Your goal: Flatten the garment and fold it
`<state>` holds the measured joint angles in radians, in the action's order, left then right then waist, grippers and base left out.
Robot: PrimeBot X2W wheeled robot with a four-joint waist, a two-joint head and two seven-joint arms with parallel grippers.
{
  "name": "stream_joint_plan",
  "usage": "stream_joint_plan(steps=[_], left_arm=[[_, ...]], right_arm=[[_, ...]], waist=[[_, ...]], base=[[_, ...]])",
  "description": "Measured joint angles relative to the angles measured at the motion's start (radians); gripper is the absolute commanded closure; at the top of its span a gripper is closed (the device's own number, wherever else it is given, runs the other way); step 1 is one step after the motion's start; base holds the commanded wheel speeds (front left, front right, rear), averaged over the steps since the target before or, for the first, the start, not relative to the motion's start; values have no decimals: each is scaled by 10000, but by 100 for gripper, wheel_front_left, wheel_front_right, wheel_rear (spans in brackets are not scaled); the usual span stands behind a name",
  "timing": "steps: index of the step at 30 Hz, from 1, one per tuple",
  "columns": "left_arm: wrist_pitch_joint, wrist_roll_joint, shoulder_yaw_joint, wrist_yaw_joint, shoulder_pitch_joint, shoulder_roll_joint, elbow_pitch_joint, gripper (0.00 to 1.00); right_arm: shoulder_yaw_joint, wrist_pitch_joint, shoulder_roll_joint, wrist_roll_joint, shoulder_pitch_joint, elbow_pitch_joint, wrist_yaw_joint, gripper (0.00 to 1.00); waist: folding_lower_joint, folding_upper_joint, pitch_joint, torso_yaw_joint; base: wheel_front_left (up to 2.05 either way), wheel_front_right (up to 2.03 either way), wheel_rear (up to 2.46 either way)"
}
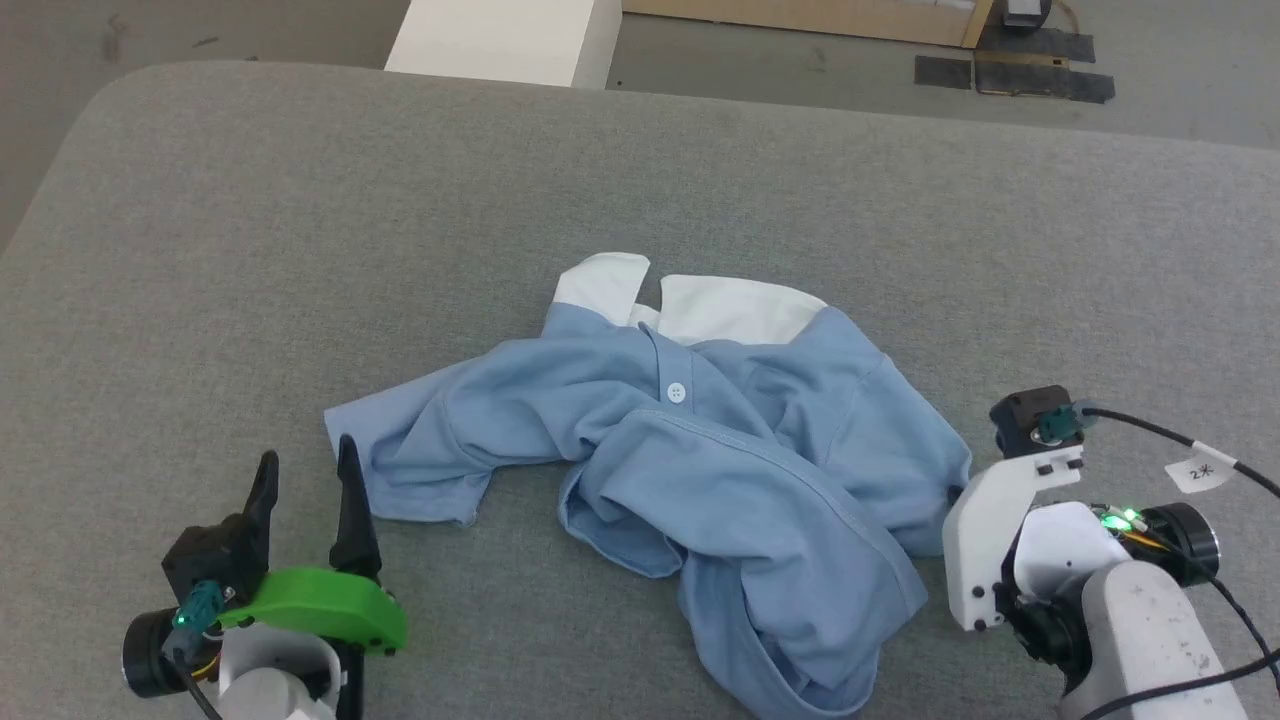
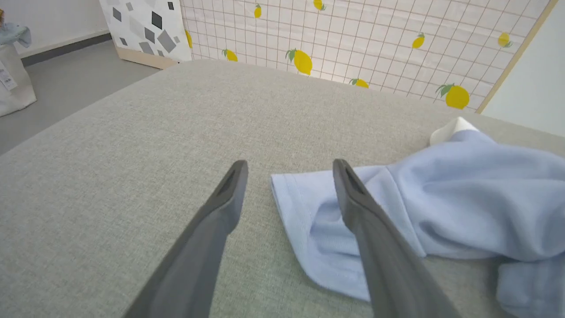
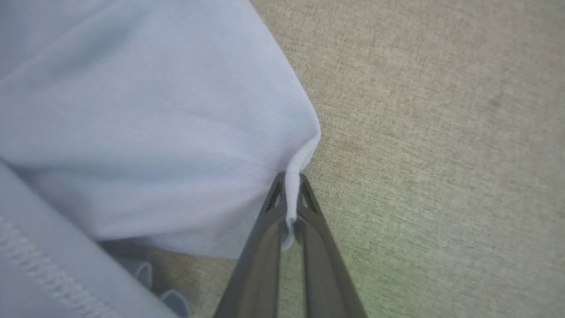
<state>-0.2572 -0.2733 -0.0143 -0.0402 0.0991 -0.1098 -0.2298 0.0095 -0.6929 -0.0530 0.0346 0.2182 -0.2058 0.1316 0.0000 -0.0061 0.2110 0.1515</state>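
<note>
1. One garment [image 1: 720, 470], a light blue short-sleeved polo shirt, lies crumpled near the middle of the grey padded table [image 1: 300, 200]. Its one white collar [image 1: 735, 305] points toward the far edge.
2. One small white button [image 1: 676, 392] shows on the placket, just below the collar.
3. One sleeve [image 1: 400, 440] is spread out flat toward the robot's left. The body fabric is bunched and folded over itself toward the near right.
4. There are two grippers. The left gripper [image 1: 305, 470] sits low at the near left with its fingers pointing away from the robot. It is released, with its jaws spread wide. In the left wrist view its right finger [image 2: 353, 203] lies over the sleeve's hemmed edge and its left finger over bare table.
5. The right gripper [image 3: 290, 185] is clenched on a thin fold at the shirt's right edge, and the cloth is pinched between its fingertips. This is probably a sleeve edge, though the close view makes that hard to confirm.
6. In the head view the right arm's wrist [image 1: 1010, 520] sits just beside the garment's right side.
</note>
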Motion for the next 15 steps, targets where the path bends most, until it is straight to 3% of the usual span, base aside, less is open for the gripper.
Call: stream_joint_plan(steps=[4,8,15], left_arm=[[458,196,113,284,446,-688,-811,0],[1839,351,280,886,1429,-1733,-1421,0],[4324,-176,899,1592,2316,-2894,-2004,0]], right_arm=[[6,-48,35,-111,-311,566,2,100],[109,-73,35,-159,-538,1058,2,100],[500,-127,33,10,-605,1517,2,100]], waist=[[0,0,33,-165],[0,0,93,-387],[0,0,247,-841]], base=[[0,0,0],[0,0,0],[0,0,0]])
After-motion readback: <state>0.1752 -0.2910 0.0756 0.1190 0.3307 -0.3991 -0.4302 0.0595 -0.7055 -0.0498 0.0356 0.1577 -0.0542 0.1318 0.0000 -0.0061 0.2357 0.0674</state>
